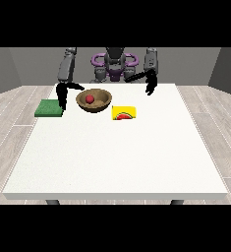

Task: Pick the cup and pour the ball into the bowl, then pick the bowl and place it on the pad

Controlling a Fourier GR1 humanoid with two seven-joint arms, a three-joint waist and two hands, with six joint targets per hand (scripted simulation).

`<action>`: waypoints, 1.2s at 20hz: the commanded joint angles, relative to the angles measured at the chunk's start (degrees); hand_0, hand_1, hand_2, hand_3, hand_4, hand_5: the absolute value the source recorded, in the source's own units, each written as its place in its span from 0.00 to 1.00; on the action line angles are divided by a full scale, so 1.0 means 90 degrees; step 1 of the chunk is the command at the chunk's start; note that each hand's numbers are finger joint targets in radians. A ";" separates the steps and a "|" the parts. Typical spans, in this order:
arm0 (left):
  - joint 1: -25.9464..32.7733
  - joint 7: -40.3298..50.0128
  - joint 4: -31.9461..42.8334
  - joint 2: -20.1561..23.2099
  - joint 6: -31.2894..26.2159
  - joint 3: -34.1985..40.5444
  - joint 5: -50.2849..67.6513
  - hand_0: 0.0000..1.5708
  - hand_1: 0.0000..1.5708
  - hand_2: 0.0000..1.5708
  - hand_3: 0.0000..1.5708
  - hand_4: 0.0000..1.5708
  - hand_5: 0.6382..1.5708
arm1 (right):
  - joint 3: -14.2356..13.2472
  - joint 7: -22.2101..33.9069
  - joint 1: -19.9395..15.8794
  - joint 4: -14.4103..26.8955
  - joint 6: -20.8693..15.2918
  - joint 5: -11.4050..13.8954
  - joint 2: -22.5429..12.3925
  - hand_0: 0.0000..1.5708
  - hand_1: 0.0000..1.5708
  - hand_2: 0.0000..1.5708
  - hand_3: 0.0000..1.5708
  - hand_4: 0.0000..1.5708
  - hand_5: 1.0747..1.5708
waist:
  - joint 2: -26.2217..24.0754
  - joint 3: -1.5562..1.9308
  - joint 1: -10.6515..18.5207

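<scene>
The wooden bowl [94, 100] sits on the white table [117, 157] at 11 o'clock, with the red ball [89, 99] inside. The yellow cup [124, 113] lies at the bowl's 4 o'clock. The green pad [49, 108] lies at its 9 o'clock. The hand at the view's left [62, 96] hangs between pad and bowl; the hand at the view's right [150, 83] hovers at the bowl's 2 o'clock. Finger state of both: cannot be told.

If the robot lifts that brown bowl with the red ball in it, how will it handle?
The bowl looks rigid and wide, so it should probably sit steady. Its walls are shallow, so the round ball may roll and could escape if tilted. It likely needs level carrying to the green pad.
</scene>
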 commanded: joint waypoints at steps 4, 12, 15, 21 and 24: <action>-0.0203 0.0351 -0.0587 -0.0026 -0.0300 -0.0269 0.0074 0.00 0.00 0.00 0.00 0.00 0.98 | -0.0264 -0.0728 -0.0087 0.0890 -0.0124 -0.0067 0.0004 0.00 0.00 0.00 0.00 0.16 0.96 | 0.0314 0.0006 0.0498; -0.0535 0.0469 -0.0915 0.0061 -0.0422 -0.0381 0.0021 0.00 0.00 0.00 0.00 0.00 0.99 | -0.0407 -0.0958 -0.0081 0.0684 -0.0157 -0.0304 0.0254 0.00 0.00 0.00 0.00 0.13 0.91 | 0.0806 0.0009 0.0789; -0.0048 0.0291 -0.0832 0.0047 -0.0503 -0.0424 0.0057 0.00 0.00 0.00 0.00 0.00 0.99 | -0.0308 -0.0553 -0.0117 0.0629 -0.0492 -0.0329 0.0590 0.00 0.00 0.00 0.00 0.16 0.92 | 0.0286 0.0002 0.0858; 0.0304 0.0327 -0.0586 0.0309 -0.0664 -0.0153 0.0235 0.00 0.00 0.00 0.00 0.00 0.99 | -0.0118 0.0211 -0.0422 0.0413 -0.0829 -0.0379 0.0737 0.00 0.00 0.00 0.00 0.24 0.96 | -0.0333 0.0001 0.0499; 0.0340 0.0247 -0.0772 0.0352 -0.0744 -0.0155 0.0305 0.00 0.00 0.00 0.00 0.00 0.99 | -0.0058 -0.0477 -0.0169 0.0676 -0.0866 -0.0314 0.1061 0.00 0.00 0.00 0.00 0.23 0.95 | -0.0078 0.0003 0.0595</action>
